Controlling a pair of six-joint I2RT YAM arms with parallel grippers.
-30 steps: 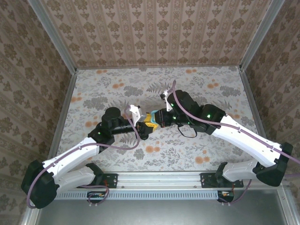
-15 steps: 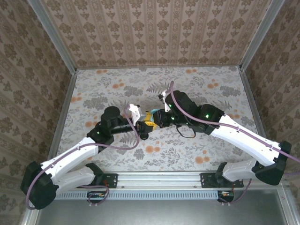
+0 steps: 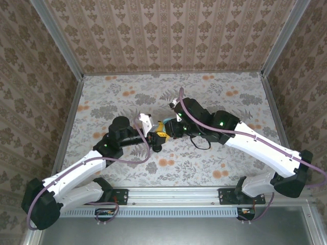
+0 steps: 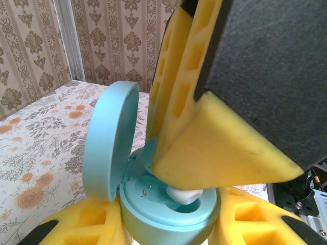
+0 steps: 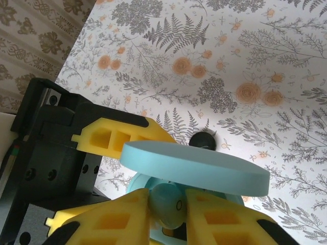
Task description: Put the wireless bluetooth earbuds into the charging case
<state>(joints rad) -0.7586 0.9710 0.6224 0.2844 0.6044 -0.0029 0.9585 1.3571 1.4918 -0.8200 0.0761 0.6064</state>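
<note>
Grippers meet just left of centre in the top view, over the floral table [image 3: 230, 102]. Your left gripper [image 4: 166, 227] is clamped on the charging case [image 4: 173, 217]. In the left wrist view the round turquoise base sits at bottom centre between the two yellow fingers, touching both. Its lid [image 4: 110, 140] is hinged open and stands upright at centre left. Your right gripper [image 5: 167, 217] takes up the upper right of that view, one yellow finger angled down to the case mouth, with a pale rounded bit in the well right under it. In the right wrist view, at bottom centre, you see a turquoise earbud [image 5: 166, 204] between the right fingers, at the case mouth and just under the open lid that spans the middle of the frame. The fingers sit close on both sides of it, but you can't tell whether they pinch it or stand just clear. The left gripper's yellow finger and black body are at the left of that frame. A small black round piece [image 5: 203, 139] lies on the table just above the lid's edge, apart from the case; it's too small to tell what it is.
</note>
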